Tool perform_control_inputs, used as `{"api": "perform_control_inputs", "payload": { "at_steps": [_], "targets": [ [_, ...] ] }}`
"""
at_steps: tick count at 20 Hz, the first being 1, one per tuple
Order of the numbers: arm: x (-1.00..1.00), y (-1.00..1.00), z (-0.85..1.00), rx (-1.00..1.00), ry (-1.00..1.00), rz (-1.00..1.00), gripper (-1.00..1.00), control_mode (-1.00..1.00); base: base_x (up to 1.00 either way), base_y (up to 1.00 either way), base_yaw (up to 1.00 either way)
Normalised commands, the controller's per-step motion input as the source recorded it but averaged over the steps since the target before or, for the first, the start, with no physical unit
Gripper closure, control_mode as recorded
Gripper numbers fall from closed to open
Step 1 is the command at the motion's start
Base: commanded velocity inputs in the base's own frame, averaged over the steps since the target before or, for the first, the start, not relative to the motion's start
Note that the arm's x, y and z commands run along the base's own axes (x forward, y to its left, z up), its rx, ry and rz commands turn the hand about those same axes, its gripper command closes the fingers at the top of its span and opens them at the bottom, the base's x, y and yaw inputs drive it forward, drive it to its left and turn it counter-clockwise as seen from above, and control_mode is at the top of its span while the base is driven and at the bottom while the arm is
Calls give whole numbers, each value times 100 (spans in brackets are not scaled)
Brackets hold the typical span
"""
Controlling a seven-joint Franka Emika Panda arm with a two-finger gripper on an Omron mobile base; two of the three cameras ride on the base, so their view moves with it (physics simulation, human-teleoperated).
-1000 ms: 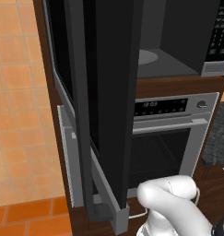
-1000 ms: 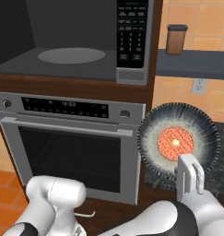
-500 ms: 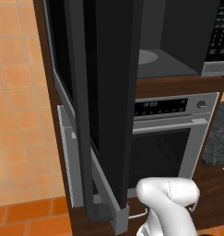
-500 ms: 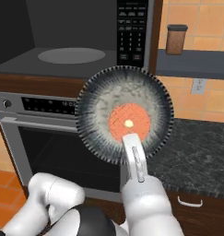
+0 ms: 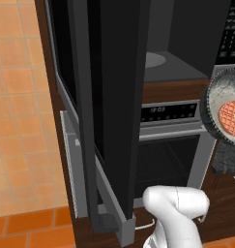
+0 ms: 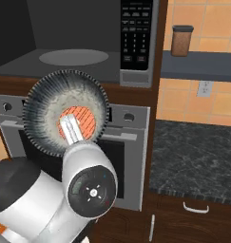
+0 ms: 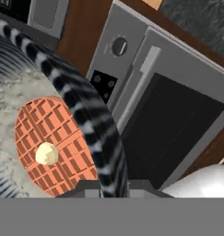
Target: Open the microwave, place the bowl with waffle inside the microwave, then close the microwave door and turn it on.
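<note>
The bowl [image 6: 45, 107], dark and ribbed with a speckled grey inside, hangs tilted in front of the silver oven, just below the microwave's open cavity [image 6: 74, 57]. An orange waffle [image 6: 83, 122] with a pat of butter lies in it. My gripper [image 6: 69, 129] is shut on the bowl's near rim; in the hand view the striped rim [image 7: 92, 129] runs down between the fingertips beside the waffle [image 7: 49, 140]. The microwave door [image 5: 114, 97] stands swung wide open to the left. The bowl [image 5: 225, 109] sits at the right edge of the left base view.
The black keypad strip [image 6: 136, 33] is right of the cavity. The silver oven [image 5: 167, 155] with its bar handle sits under the microwave. A dark stone counter [image 6: 193, 156] lies to the right, with a brown jar [image 6: 181, 40] on a shelf above.
The arm has carried the bowl from over the right counter leftward and upward, to the front of the oven below the cavity. It has come into the left base view at the right edge.
</note>
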Motion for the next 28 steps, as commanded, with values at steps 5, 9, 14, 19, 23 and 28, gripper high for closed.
{"api": "perform_control_inputs", "payload": {
  "at_steps": [5, 9, 14, 19, 23, 28],
  "targets": [
    [24, 100, 52, -15, 13, 10, 100, -100, 0, 0, 0],
    [39, 100, 79, -6, 1, 3, 100, -100, 0, 0, 0],
    [64, 95, 37, -2, 9, -5, 100, -100, 0, 0, 0],
    [68, 37, 27, 6, -1, -13, 100, -100, 0, 0, 0],
    [85, 0, 33, 21, 4, -14, 100, -100, 0, 0, 0],
    [94, 2, 2, 24, 0, -19, 100, -100, 0, 0, 0]
  ]
}}
